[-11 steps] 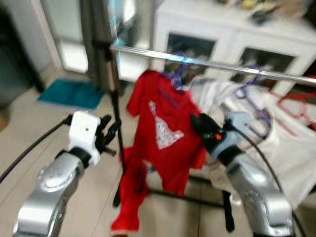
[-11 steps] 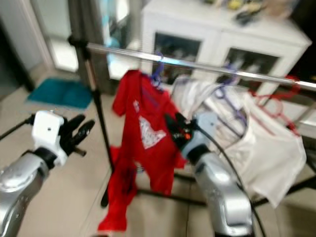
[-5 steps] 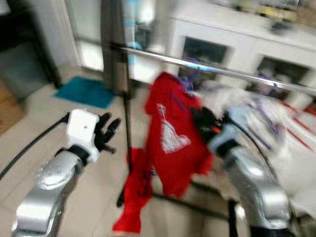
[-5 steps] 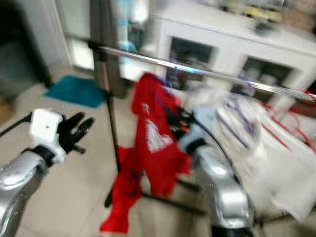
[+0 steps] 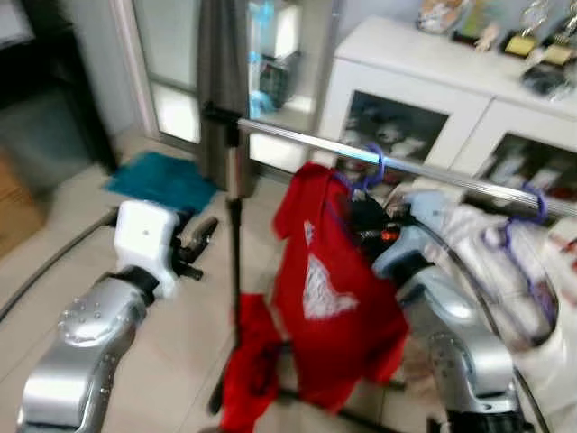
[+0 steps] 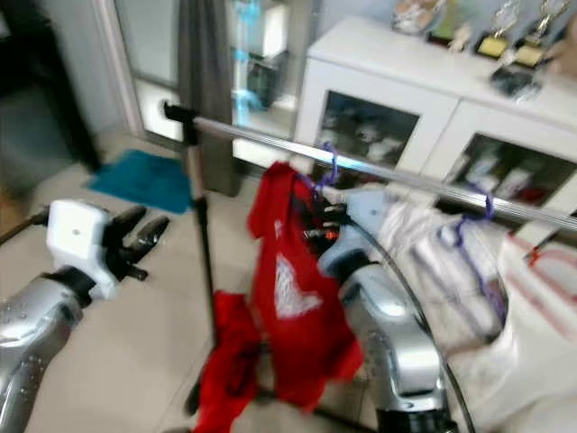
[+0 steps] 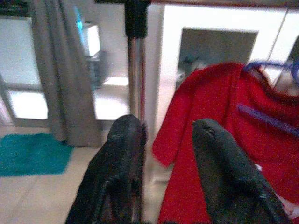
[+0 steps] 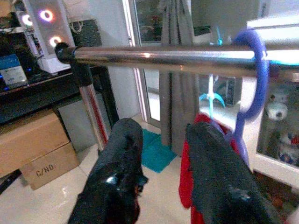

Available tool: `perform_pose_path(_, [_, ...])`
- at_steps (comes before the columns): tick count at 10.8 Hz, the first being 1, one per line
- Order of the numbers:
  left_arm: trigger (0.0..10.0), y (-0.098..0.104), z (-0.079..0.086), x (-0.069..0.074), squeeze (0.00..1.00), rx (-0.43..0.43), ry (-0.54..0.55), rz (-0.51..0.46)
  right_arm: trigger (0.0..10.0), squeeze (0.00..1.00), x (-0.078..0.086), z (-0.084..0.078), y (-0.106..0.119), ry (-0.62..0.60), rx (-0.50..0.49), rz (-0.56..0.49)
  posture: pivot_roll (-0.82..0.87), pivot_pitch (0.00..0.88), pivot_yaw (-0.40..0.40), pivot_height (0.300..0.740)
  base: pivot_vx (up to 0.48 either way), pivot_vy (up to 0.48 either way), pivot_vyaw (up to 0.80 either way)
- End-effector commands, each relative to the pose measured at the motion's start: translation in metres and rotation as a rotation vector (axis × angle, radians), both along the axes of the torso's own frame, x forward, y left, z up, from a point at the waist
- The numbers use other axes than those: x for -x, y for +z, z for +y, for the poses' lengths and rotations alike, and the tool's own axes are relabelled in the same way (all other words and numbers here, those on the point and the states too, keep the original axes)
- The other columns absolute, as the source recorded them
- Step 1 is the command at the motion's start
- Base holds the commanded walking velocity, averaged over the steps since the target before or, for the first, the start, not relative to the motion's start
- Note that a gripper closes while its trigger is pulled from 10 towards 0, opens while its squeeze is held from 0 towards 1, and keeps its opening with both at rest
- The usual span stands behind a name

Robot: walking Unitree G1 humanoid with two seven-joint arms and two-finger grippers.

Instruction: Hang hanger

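Both claws (image 7: pixel 163 140) (image 8: pixel 161 144) raised, fingers apart.

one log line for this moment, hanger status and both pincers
hanger: hooked on rail, red shirt on it | right pincer: open, just below rail beside hook | left pincer: open, near rack pole

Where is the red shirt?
The red shirt hangs on a purple hanger from the metal rail, near its left end, just in front of the right claw.

A white cabinet (image 5: pixel 424 86) with glass doors stood against the wall, trophies (image 5: pixel 532 41) on top. A grey curtain (image 5: pixel 222 81) hung beside a glass door. A teal mat (image 5: pixel 162 179) lay on the tiled floor (image 5: pixel 54 271). Cardboard boxes (image 8: pixel 35 144) sat under a dark desk.
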State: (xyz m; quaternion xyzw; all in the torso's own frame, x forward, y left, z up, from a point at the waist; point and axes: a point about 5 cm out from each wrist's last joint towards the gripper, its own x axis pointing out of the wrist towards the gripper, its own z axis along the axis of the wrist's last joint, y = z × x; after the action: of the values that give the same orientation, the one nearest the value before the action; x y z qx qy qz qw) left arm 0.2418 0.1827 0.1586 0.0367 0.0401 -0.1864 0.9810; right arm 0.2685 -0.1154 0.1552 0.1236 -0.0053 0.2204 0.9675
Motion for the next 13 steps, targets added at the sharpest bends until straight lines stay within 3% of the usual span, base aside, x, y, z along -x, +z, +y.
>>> perform_pose_path(1, [10.0, 0.006, -0.011, 0.002, 1.00, 0.027, -0.067, -0.027, 10.0, 1.00, -0.001, -0.014, 0.004, -0.033, 0.003, -0.022, 0.00, 0.000, -0.075, 0.740, 0.000, 0.000, 0.00])
perform_pose_path(4, [10.0, 0.001, -0.015, 0.012, 1.00, -0.014, -0.225, 0.027, 10.0, 1.00, -0.001, -0.025, 0.007, 0.042, 0.141, 0.000, 0.00, 0.000, -0.075, 0.740, 0.000, 0.000, 0.00])
perform_pose_path(7, [10.0, -0.007, -0.009, 0.022, 1.00, -0.038, -0.365, 0.127, 10.0, 1.00, 0.004, -0.037, 0.006, 0.137, 0.219, 0.108, 0.00, 0.000, -0.076, 0.740, 0.000, 0.000, 0.00])
perform_pose_path(10, [10.0, -0.008, -0.010, 0.026, 1.00, -0.024, -0.437, 0.159, 10.0, 1.00, -0.007, -0.048, 0.013, 0.032, 0.260, 0.120, 0.00, 0.000, -0.073, 0.740, 0.000, 0.000, 0.00])
perform_pose_path(11, [10.0, -0.008, -0.012, 0.032, 0.67, -0.013, -0.490, 0.182, 10.0, 0.00, -0.013, -0.044, 0.014, 0.009, 0.256, 0.143, 0.00, 0.000, -0.076, 0.740, 0.000, 0.000, 0.00])
perform_pose_path(12, [10.0, -0.009, -0.013, 0.034, 0.00, -0.015, -0.514, 0.193, 10.0, 0.00, -0.017, -0.041, 0.011, -0.009, 0.263, 0.163, 0.00, 0.000, -0.079, 0.740, 0.000, 0.000, 0.00])
perform_pose_path(13, [10.0, -0.010, -0.012, 0.032, 0.00, -0.022, -0.505, 0.195, 10.0, 0.00, -0.024, -0.040, 0.007, -0.053, 0.252, 0.200, 0.00, 0.000, -0.083, 0.740, 0.000, 0.000, 0.00])
